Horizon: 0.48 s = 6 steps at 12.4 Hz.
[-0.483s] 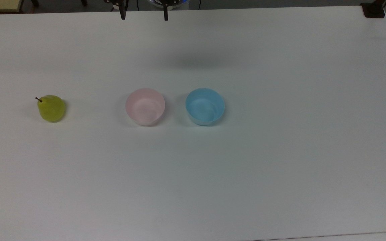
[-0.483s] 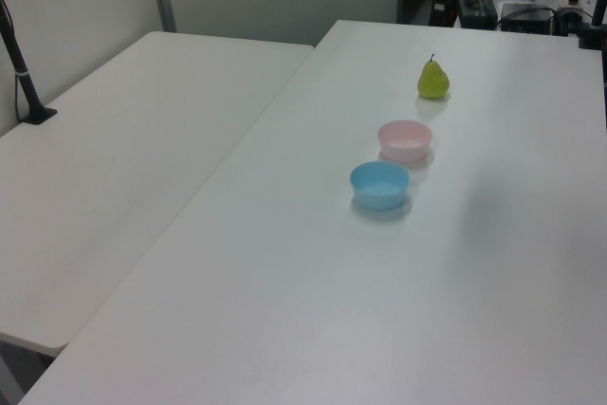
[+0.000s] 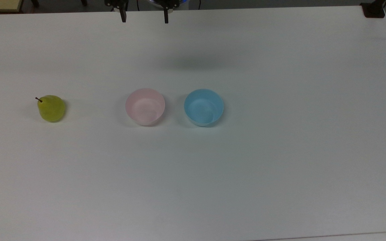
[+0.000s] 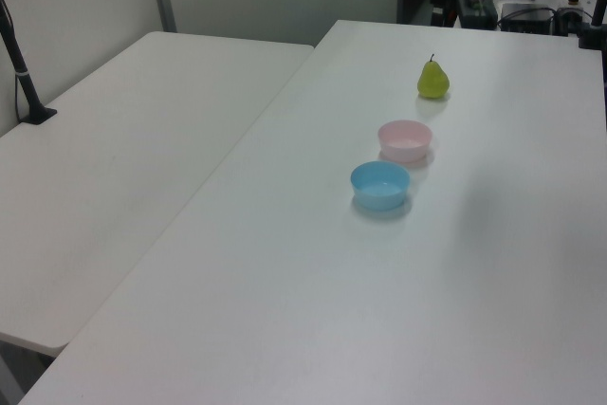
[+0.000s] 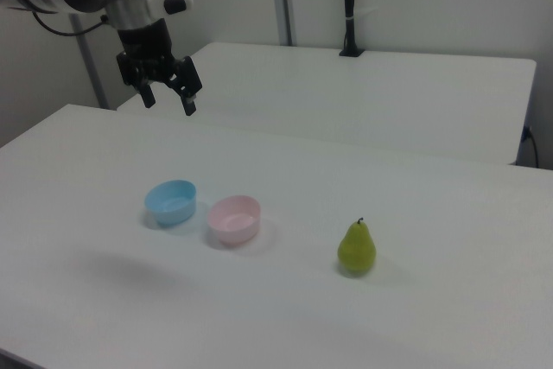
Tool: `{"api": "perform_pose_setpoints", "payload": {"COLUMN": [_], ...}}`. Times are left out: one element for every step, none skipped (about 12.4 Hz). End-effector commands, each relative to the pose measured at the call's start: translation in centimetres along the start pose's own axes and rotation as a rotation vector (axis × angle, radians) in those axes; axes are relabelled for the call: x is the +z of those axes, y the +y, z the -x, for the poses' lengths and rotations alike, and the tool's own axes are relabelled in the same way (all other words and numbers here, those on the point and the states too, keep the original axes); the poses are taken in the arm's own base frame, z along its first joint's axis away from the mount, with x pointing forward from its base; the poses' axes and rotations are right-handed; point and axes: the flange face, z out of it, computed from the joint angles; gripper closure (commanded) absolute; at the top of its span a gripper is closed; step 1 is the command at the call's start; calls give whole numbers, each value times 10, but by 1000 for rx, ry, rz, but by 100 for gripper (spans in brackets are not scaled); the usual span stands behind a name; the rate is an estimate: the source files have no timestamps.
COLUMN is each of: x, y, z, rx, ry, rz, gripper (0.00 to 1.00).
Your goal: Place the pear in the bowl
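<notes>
I am watching the gripper point(image 5: 168, 98) hanging high above the tabletop point(image 5: 432, 213), up at the right view's far left, and its two fingers point(image 5: 187, 103) are standing spread wide apart with nothing held between them. In the top view the fingers point(image 3: 123, 16) are poking in at the upper edge, over the far side of the tabletop point(image 3: 280, 150).

The pear point(image 3: 51, 108) is sitting upright on the tabletop, well apart from the gripper, at the top view's left, with its dark stem pointing up. In the right view the pear point(image 5: 356, 247) is standing at the right end of a row with the two bowls. The bowl point(image 3: 145, 106), pale pink, is resting near the middle of the tabletop, between the pear and the light blue bowl point(image 3: 203, 107), and its inside is looking bare. The light blue bowl is sitting just beside the pink one without touching it. In the left view the pear point(image 4: 433, 79) is the farthest of the three, the bowl point(image 4: 405, 139) next, and the light blue bowl point(image 4: 380, 184) nearest.
</notes>
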Motion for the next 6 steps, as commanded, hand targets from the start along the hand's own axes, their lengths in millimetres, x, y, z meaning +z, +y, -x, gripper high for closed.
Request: {"api": "perform_pose_setpoints", "payload": {"x": [-5,-5,-5,-5,-2,1], "y": [-1,-1,0,1,4,10], "z": [-2,-2,-1,0,-1,-3], "rx": [-20,-20,-26,-37,-54,-126], "ry": [-9,-11,-14,-17,-20,-21], "rz": [0,0,1,2,2,6], "gripper": [0,0,0,0,0,0]}}
